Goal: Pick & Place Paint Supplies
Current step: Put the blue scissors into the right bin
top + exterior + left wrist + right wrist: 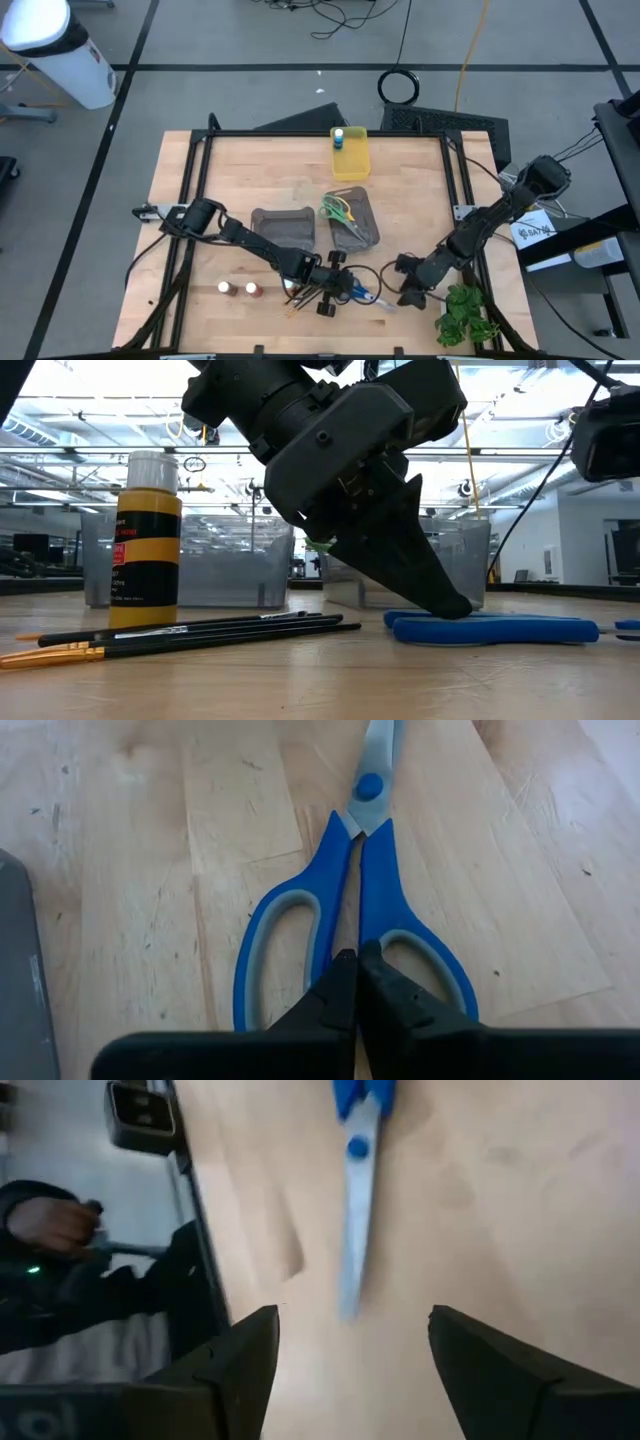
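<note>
The blue-handled scissors (365, 870) lie flat on the wood near the table's near edge (362, 291). My left gripper (358, 965) is shut, its tips down at the scissors' handles (490, 628). My right gripper (350, 1350) is open and hovers off the blade tip (350, 1285), touching nothing. Thin dark brushes (200, 632) lie beside my left gripper (300, 296). A pale-capped pot (225, 288) and an orange-red pot (251, 290) stand to the left. A blue pot (340, 137) sits in the yellow bin (352, 165). Green and yellow scissors (340, 212) lie in a grey bin. My left gripper comes slanting down from the table's left, with its shut fingertips (345, 982) set between the two blue handle loops, on their inner bars (372, 920). Nothing shows between the fingers. The scissors lie flat on the table, blades pointing away from the gripper.
Two grey bins (285, 230) (362, 232) stand mid-table, behind the arms. The leafy plant sprig (465, 315) lies at the near right corner. A black frame (190, 180) edges the table. A person's hand (50, 1220) shows beyond the table.
</note>
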You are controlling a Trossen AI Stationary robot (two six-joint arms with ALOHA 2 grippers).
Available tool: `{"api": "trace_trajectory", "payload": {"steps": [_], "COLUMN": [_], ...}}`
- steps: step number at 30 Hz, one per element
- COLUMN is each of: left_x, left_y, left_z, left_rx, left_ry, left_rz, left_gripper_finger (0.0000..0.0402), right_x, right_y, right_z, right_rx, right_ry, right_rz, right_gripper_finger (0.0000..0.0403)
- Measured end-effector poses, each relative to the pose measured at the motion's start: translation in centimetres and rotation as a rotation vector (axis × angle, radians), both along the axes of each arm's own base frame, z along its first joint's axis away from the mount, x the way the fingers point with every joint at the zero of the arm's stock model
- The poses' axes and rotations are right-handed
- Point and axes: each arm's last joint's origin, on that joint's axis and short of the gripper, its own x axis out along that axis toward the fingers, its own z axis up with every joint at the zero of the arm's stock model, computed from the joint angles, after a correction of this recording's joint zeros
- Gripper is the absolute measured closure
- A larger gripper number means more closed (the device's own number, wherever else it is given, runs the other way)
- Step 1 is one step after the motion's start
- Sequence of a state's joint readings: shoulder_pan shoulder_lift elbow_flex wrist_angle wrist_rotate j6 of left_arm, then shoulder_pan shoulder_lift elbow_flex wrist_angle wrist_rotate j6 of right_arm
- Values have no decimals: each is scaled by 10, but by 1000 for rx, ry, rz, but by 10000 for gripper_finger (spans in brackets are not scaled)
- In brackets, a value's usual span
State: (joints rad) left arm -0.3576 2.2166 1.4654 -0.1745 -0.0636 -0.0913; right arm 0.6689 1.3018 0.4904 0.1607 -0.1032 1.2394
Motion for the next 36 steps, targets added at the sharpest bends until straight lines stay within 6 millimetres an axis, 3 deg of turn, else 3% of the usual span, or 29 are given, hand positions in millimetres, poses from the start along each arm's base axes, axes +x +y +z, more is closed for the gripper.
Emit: {"api": "trace_trajectory", "payload": {"steps": [6,16,20,36], "left_x": [0,1,1,2], "left_y": [1,2,2,4], "left_z": [0,0,-1,-1], "left_rx": [8,18,19,6], "left_ry": [-4,-11,-11,-22], "left_rz": [12,47,48,85], "left_gripper_finger": [396,393,391,389], "right_x": [3,22,24,23], "right_y": [7,22,20,19], "right_z": [-21,-51,-64,-74], "right_rx": [56,135,92,-15], "right_ry": [148,105,125,74], "right_rz": [21,15,-16,2], "right_gripper_finger": [174,181,182,215]}}
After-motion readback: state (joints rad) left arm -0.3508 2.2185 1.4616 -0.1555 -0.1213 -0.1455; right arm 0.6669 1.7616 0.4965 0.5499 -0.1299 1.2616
